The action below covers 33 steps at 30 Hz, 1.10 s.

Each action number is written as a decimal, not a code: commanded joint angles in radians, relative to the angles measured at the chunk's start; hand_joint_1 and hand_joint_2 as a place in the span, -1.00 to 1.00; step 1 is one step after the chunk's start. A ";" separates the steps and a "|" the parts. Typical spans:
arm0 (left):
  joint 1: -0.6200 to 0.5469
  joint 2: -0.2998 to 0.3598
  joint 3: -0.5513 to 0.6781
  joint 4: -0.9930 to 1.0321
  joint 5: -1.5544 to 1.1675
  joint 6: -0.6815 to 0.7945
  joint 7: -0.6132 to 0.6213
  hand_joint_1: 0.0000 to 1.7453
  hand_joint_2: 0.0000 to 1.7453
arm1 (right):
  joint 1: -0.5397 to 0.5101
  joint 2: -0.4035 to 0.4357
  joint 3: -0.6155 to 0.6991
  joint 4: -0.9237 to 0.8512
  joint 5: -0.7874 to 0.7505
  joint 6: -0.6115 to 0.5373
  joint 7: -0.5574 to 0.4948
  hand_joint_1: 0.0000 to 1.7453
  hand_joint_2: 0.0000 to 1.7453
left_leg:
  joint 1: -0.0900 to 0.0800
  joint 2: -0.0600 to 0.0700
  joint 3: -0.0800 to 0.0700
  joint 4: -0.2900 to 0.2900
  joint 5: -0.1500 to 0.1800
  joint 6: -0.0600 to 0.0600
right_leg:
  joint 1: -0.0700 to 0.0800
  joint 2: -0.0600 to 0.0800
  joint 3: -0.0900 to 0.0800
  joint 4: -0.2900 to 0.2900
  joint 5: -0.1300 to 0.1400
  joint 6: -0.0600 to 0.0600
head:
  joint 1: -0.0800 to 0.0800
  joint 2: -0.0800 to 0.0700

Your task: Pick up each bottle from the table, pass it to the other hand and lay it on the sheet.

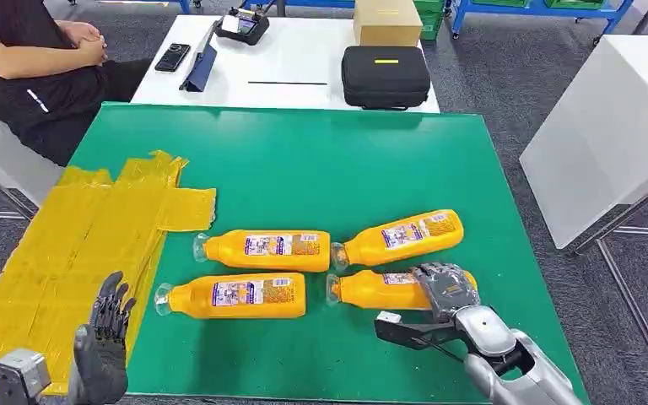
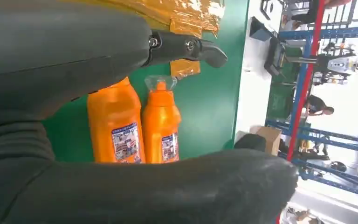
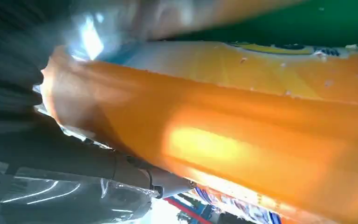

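Note:
Four orange bottles lie on their sides on the green table (image 1: 321, 160): two at the back (image 1: 266, 251) (image 1: 401, 236), one at the near left (image 1: 236, 295) and one at the near right (image 1: 375, 289). My right hand (image 1: 447, 288) grips the base end of the near right bottle (image 3: 242, 140), which still lies on the table. The yellow sheet (image 1: 76, 245) covers the table's left side. My left hand (image 1: 105, 337) is raised over the sheet's near edge, fingers spread and holding nothing. In the left wrist view the two left bottles (image 2: 116, 126) (image 2: 161, 121) lie beyond its fingers (image 2: 186, 46), with the sheet (image 2: 177, 14) past them.
A person (image 1: 34, 59) sits at the far left corner with clasped hands. Behind the green table a white table holds a black case (image 1: 386, 76), a cardboard box (image 1: 386, 21), a phone (image 1: 172, 56) and a controller (image 1: 242, 25). Another white table (image 1: 607, 126) stands to the right.

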 commanded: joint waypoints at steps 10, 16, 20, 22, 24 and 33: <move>0.042 -0.069 0.103 -0.015 -0.025 -0.116 0.027 -1.00 -1.00 | 0.277 -0.084 -0.198 -0.389 -0.511 -0.063 0.052 1.00 1.00 | 0.000 -0.007 0.008 0.001 -0.003 0.000 | 0.001 -0.007 0.010 0.000 -0.006 -0.006 | 0.000 0.000; 0.140 -0.073 0.141 -0.051 -0.031 -0.119 0.070 -1.00 -1.00 | 0.433 -0.175 -0.354 -0.519 -0.638 -0.099 0.045 1.00 1.00 | -0.001 -0.004 0.005 0.001 -0.006 0.002 | 0.000 -0.003 0.011 0.001 -0.006 -0.004 | 0.000 0.000; 0.146 -0.093 0.153 -0.058 -0.025 -0.131 0.063 -1.00 -1.00 | 0.609 -0.332 -0.554 -0.646 -0.758 -0.160 0.052 1.00 1.00 | -0.003 -0.007 -0.002 0.004 -0.007 0.003 | -0.002 -0.005 0.012 0.004 -0.008 -0.004 | 0.000 0.000; 0.146 -0.095 0.153 -0.058 -0.022 -0.131 0.063 -1.00 -1.00 | 0.635 -0.325 -0.587 -0.677 -0.757 -0.161 0.052 1.00 1.00 | -0.005 -0.009 -0.004 0.004 -0.007 0.003 | -0.004 -0.007 0.010 0.004 -0.009 -0.004 | -0.001 0.000; 0.146 -0.095 0.153 -0.058 -0.021 -0.131 0.063 -1.00 -1.00 | 0.641 -0.313 -0.584 -0.689 -0.752 -0.162 0.052 1.00 1.00 | -0.005 -0.006 -0.005 0.001 -0.005 0.002 | -0.004 -0.003 0.007 0.001 -0.006 -0.002 | 0.000 0.000; 0.043 0.008 0.032 -0.006 0.112 -0.138 0.033 -1.00 1.00 | 0.412 -0.079 -0.370 -0.547 -0.804 -0.264 -0.067 1.00 1.00 | 0.000 -0.003 -0.001 -0.003 -0.004 0.001 | 0.001 -0.001 0.004 -0.004 -0.003 -0.004 | 0.000 0.000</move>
